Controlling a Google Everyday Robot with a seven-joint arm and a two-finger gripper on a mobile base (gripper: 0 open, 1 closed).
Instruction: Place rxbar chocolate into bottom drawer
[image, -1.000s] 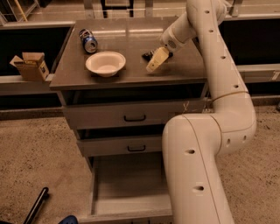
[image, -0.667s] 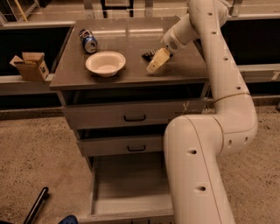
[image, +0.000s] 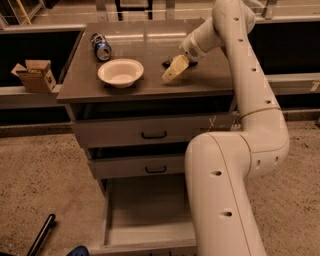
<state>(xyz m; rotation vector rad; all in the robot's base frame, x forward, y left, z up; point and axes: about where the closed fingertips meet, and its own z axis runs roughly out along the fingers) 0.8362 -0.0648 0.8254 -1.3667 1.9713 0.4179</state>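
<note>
the pincer (image: 174, 70) hangs low over the bench (image: 210, 82) just right of the frame's upper centre, pale and tilted down toward the left. whether it is clenched or released cannot be told from here. right at its upper edge a small dark shape shows, the rxbar chocolate (image: 167, 63), on or just above the bench top; whether the pincer grasps it cannot be told either. the white arm (image: 250, 115) reaches the pincer from the upper right, then bends down and fills the lower right of the frame.

left of the pincer, near but apart, a white bowl (image: 120, 71) sits upright on the bench. above it, toward the upper left, a blue soda can (image: 101, 46) lies on its side.

below the bench top the top drawer (image: 154, 134) and middle drawer (image: 156, 169) show black handles. the bottom drawer (image: 145, 210) is pulled out at the lower centre, its plain grey floor bare, partly covered at the right by the arm.

a cardboard box (image: 34, 75) sits on a ledge at the far left.
</note>
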